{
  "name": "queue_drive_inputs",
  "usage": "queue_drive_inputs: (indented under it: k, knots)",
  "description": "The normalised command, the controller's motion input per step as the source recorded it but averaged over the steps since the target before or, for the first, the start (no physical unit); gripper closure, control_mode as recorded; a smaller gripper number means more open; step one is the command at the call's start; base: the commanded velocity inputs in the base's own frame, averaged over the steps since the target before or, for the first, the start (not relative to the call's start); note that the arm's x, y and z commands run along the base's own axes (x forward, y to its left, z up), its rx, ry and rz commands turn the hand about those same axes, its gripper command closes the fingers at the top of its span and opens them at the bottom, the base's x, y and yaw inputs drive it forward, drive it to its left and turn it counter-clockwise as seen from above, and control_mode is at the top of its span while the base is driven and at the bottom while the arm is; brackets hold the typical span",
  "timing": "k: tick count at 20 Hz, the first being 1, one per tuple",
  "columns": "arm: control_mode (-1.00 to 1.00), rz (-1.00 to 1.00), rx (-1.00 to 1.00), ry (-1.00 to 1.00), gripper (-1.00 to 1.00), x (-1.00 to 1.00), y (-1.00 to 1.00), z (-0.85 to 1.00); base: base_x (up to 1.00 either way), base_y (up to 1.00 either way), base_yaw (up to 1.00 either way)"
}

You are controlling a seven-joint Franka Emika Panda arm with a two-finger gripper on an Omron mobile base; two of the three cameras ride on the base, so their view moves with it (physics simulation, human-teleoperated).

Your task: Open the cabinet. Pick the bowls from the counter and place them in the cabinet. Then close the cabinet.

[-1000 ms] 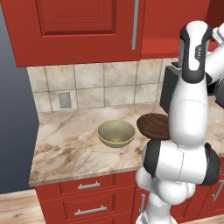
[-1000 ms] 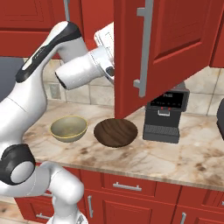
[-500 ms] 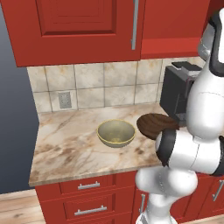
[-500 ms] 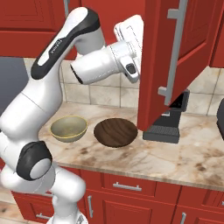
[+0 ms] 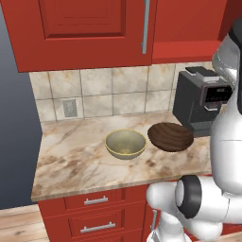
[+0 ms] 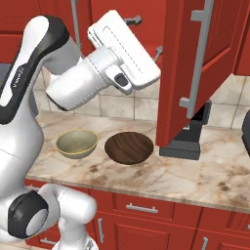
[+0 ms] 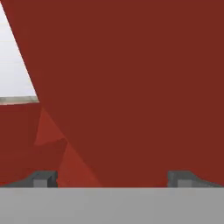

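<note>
- Two doors show on the red wall cabinet (image 6: 195,73): one stands swung out toward the room, its long silver handle (image 6: 197,53) facing outward in the right base view, while the other (image 5: 90,30) is shut flat above the tiled wall in the left base view.
- Below it, the marble counter (image 5: 71,165) tops red drawers (image 5: 97,215) with short handles.
- Rising from the base, the white arm (image 6: 44,73) bends high over the counter, its hand lifted level with the cabinet, beside the inner face of the open door.
- Against the wall at the counter's right sits a black coffee machine (image 5: 203,99), partly hidden behind the open door in the right base view.
- Side by side near the middle of the counter rest the two bowls, close but not clearly touching: the dark brown bowl (image 6: 129,147) nearer the coffee machine, the olive bowl (image 6: 76,143) on its other side. Both are upright and empty.
- Smallest, the gripper (image 7: 111,178) has its fingertips (image 7: 43,178) spread wide with nothing between them, facing a red cabinet surface close ahead.
</note>
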Motion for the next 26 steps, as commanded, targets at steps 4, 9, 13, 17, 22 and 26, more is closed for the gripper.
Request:
queue_drive_inputs:
  k: [4,9,13,17,22,26]
  knots:
    - [-1.00,0.45,-0.32,0.34,-1.00,-0.22,1.00,0.08,0.00,0.00,0.00]
    - [-1.00,0.44,-0.37,0.44,-1.00,-0.17,0.90,0.41,0.00,0.00,0.00]
    - [-1.00,0.39,-0.38,0.25,-1.00,-0.29,0.74,0.78,0.00,0.00,0.00]
    - [-1.00,0.09,-0.31,0.19,-1.00,0.00,0.69,0.24,0.00,0.00,0.00]
    - [-1.00,0.06,-0.09,0.13,-1.00,0.07,0.55,0.07,0.00,0.00,0.00]
    - [-1.00,0.05,0.00,0.19,-1.00,0.00,0.41,0.08,0.00,0.00,0.00]
